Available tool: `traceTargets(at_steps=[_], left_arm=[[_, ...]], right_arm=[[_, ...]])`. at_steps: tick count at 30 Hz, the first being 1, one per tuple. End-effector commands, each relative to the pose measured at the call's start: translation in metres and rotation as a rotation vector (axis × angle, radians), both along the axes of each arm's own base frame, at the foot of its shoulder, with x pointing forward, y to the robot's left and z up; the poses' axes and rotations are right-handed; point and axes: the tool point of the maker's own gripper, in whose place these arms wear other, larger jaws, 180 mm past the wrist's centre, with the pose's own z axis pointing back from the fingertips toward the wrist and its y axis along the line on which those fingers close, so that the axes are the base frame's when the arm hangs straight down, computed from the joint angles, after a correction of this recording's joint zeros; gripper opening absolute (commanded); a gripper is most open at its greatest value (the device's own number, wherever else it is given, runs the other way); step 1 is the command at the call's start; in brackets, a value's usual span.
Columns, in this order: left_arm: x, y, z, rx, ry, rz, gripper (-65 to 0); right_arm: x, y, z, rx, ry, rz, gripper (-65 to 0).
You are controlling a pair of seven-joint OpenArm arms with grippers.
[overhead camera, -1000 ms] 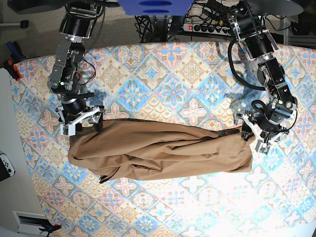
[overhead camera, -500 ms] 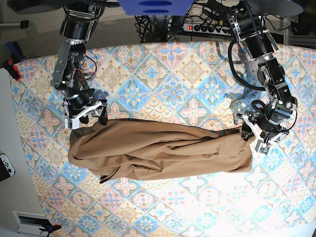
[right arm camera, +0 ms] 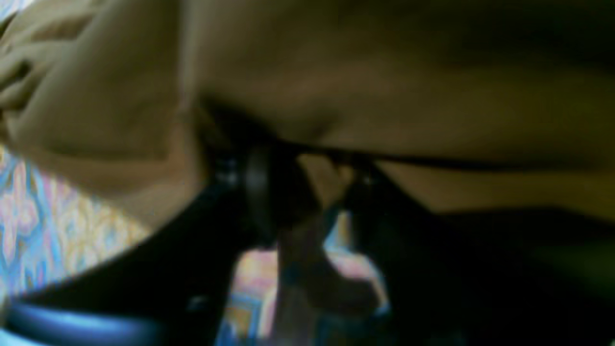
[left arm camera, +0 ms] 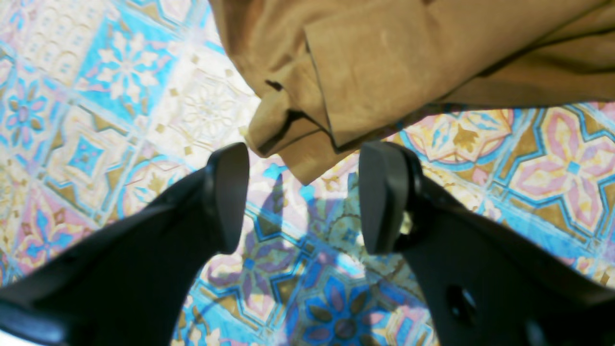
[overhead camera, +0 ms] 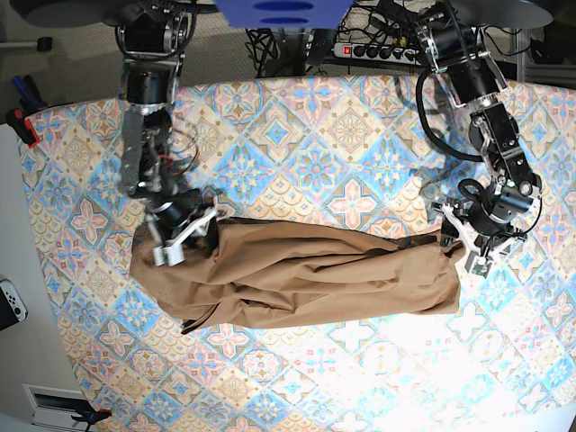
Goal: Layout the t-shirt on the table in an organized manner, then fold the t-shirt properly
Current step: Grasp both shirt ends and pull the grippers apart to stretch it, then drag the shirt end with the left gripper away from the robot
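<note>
Left wrist view: t-shirt corner lies just beyond left claw.

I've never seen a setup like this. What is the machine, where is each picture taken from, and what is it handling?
It is a robot with two black arms. The base view looks straight down on the patterned table, where a tan-brown t-shirt lies bunched in a long roll. The other two pictures come from cameras on the wrists. The left gripper is at the shirt's end on the base view's right, jaws open, a shirt corner just ahead of them. The right gripper is at the other end, its blurred jaws closing on a fold of the cloth.
</note>
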Motion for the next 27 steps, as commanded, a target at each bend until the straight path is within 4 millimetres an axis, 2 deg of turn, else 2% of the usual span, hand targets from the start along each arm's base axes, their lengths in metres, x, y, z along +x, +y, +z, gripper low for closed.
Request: traceTargets(at_steps=[1,2,4,5,7,11,12,13,16,18,22,25,27], left_arm=[[0.009,0.001,0.017,0.004,-0.058,-0.005,-31.6],[0.009,0.001,0.017,0.004,-0.058,-0.005,-31.6],[0.009,0.002,0.017,0.003,-0.057,-0.005,-31.6],[0.009,0.002,0.016,0.002,-0.056,-0.005,-31.6],[0.009,0.001,0.016,0.002,-0.055,-0.004,-31.6],[0.009,-0.001,0.015,-0.003,-0.053,-0.006,-31.6],[0.009,-0.002,0.014,-0.004,-0.053,-0.008,-31.7],[0.010,-0.004,0.014,-0.010,-0.054,-0.008,-31.7],[0.010,-0.011,0.012,-0.027,-0.055,-0.012,-31.7],[0.010,-0.012,0.012,-0.028,-0.055,-0.012,-31.7],[0.003,-0.012,0.004,-0.030,-0.034,-0.014,-31.7],[0.003,-0.012,0.005,-0.029,-0.036,-0.013,-31.7],[-0.001,-0.012,0.001,-0.029,-0.025,-0.011,-31.7]], right_arm=[[0.015,-0.002,0.023,-0.001,-0.073,0.006,-56.8],[0.016,0.000,0.030,-0.010,-0.084,0.015,-64.8],[0.010,-0.003,0.040,-0.039,-0.080,0.030,-65.0],[-0.001,-0.007,0.038,-0.052,-0.057,0.027,-65.0],[-0.020,-0.016,0.048,-0.088,-0.059,0.021,-65.0],[-0.042,-0.025,0.100,-0.169,-0.170,0.016,-65.0],[-0.050,-0.029,0.107,-0.187,-0.179,0.009,-65.0],[-0.060,-0.033,0.108,-0.205,-0.168,0.004,-65.0],[-0.111,-0.056,0.072,-0.230,-0.023,-0.042,-65.0],[-0.116,-0.065,0.073,-0.235,-0.032,-0.070,-65.0],[-0.125,-0.065,0.074,-0.217,-0.085,-0.088,-65.0],[-0.116,-0.065,0.089,-0.200,-0.183,-0.109,-65.0],[-0.107,-0.073,0.100,-0.205,-0.229,-0.136,-65.0]])
